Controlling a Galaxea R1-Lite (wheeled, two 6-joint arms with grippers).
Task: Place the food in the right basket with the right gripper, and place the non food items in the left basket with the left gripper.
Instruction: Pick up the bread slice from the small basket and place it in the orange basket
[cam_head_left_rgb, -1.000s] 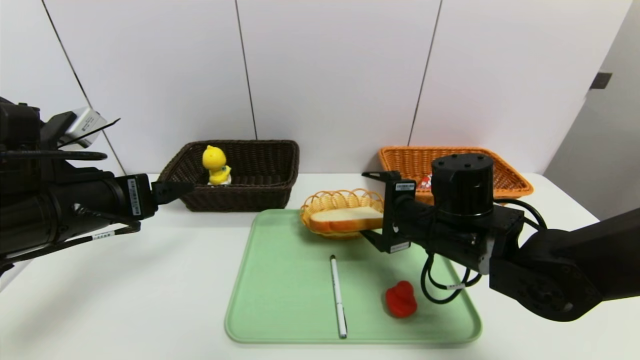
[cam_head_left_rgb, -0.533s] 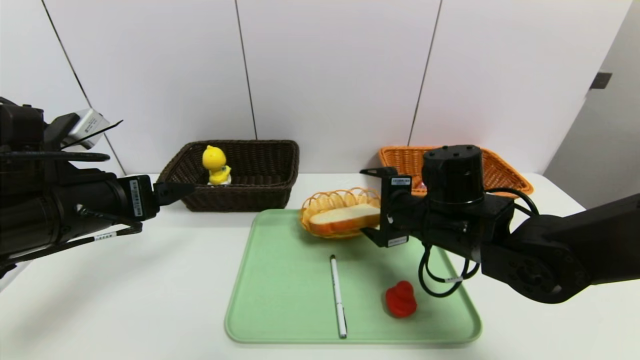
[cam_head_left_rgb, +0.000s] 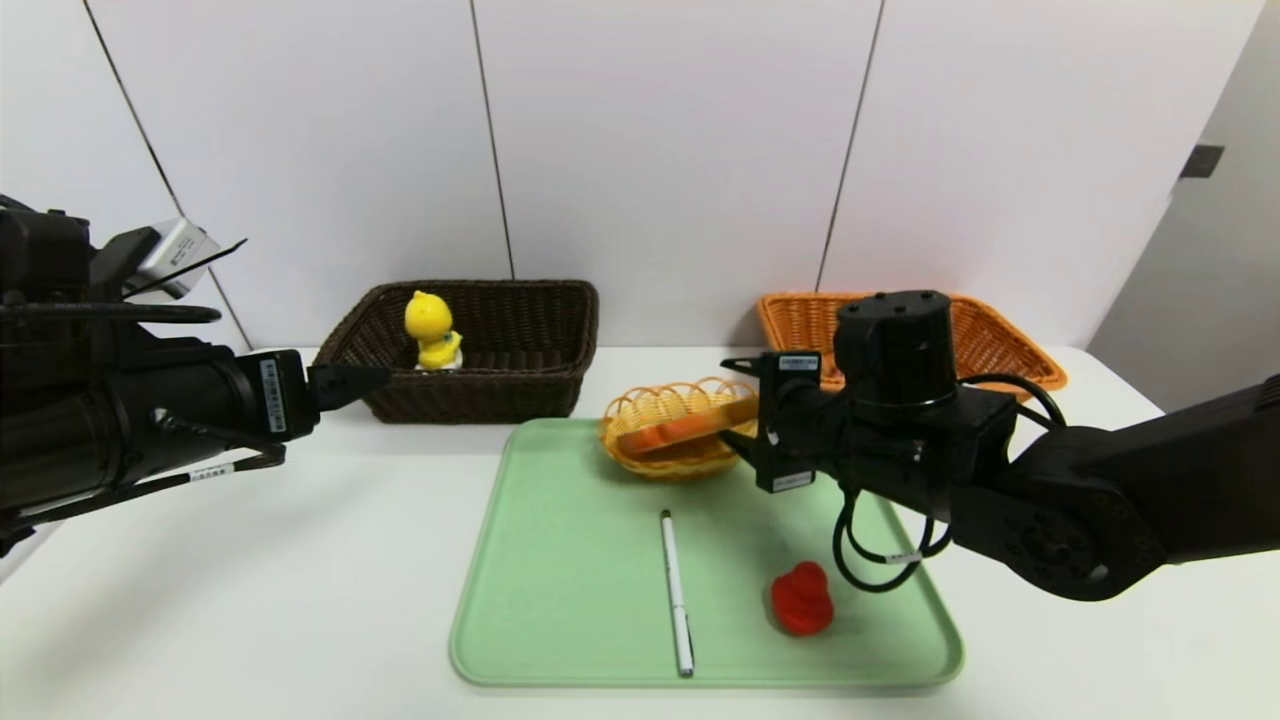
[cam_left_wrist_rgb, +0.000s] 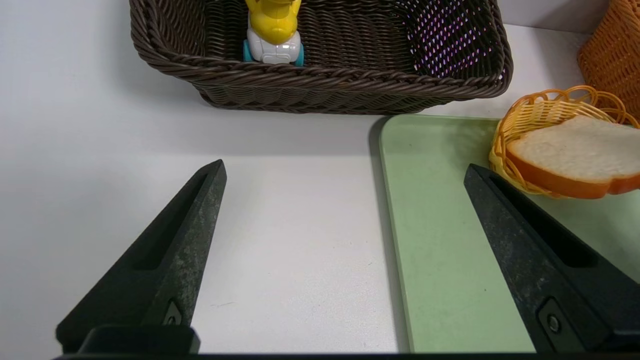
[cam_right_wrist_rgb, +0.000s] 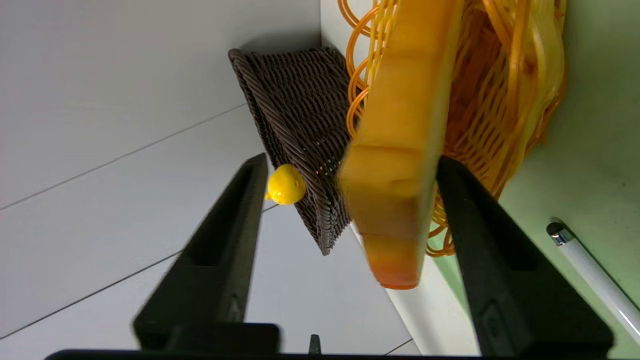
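At frame centre the right tool (cam_head_left_rgb: 742, 412) straddles the bread slice (cam_head_left_rgb: 690, 428) in the small yellow basket (cam_head_left_rgb: 668, 457), one finger touching its crust, the other apart, no firm pinch. At left the left tool (cam_left_wrist_rgb: 345, 172), spread wide, hovers over the bench (cam_head_left_rgb: 300, 560). The orange basket (cam_head_left_rgb: 1010, 355) sits upper right.

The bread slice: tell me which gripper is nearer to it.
Right. The right gripper has its jaws on either side of the bread slice at the small yellow basket, one jaw against it. The left gripper hangs open well off to the left, by the dark brown basket.
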